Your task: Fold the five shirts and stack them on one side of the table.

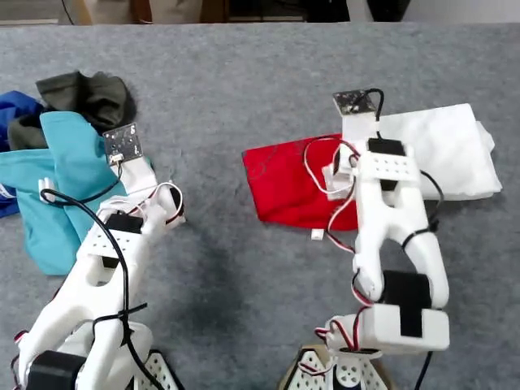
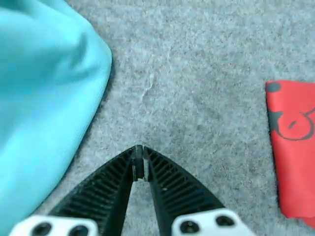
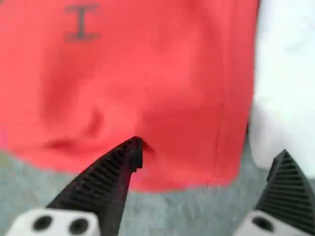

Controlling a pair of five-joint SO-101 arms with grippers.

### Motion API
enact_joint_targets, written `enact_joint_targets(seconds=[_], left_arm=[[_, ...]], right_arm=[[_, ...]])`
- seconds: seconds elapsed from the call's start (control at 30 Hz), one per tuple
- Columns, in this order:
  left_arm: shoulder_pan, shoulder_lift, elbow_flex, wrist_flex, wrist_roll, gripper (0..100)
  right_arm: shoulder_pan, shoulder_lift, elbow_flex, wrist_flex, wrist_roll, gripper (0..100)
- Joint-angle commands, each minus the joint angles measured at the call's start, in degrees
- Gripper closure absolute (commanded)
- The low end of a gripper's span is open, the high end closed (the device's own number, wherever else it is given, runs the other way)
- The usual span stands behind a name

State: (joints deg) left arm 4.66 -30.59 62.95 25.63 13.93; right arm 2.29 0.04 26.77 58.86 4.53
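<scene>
Presently, the right end effector stands apart over the hem of the red shirt and should seat squarely before closing; the left end effector is together, empty.

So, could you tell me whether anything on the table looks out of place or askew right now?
The folded red shirt lies tilted beside the folded white shirt, not stacked on it. To the left, the teal shirt, dark olive shirt and blue shirt sit crumpled in a heap.
</scene>
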Motion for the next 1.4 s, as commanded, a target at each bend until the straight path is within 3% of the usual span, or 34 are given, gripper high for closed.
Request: enact_joint_targets(seconds=[0.0,0.17,0.43,0.67,0.93,1.37], left_arm=[[-0.4,-1.0,0.0,-1.1,-0.8,98],[-0.4,-1.0,0.0,-1.1,-0.9,98],[-0.7,-1.0,0.0,-1.1,-1.0,98],[-0.8,-1.0,0.0,-1.1,-1.0,98],[-0.8,-1.0,0.0,-1.1,-1.0,98],[-3.2,-1.0,-0.7,-1.1,-0.7,98]], right_arm=[[-1.6,3.3,0.0,-4.6,-2.5,60.2],[-1.6,10.7,-3.2,-2.9,-3.6,63.4],[-1.4,12.5,-4.9,-1.2,-3.6,99.8],[-1.3,12.4,-6.8,0.0,-3.3,99.6],[0.7,10.5,-25.4,10.5,-0.3,99.6],[20.9,16.8,-45.2,13.1,14.4,99.6]])
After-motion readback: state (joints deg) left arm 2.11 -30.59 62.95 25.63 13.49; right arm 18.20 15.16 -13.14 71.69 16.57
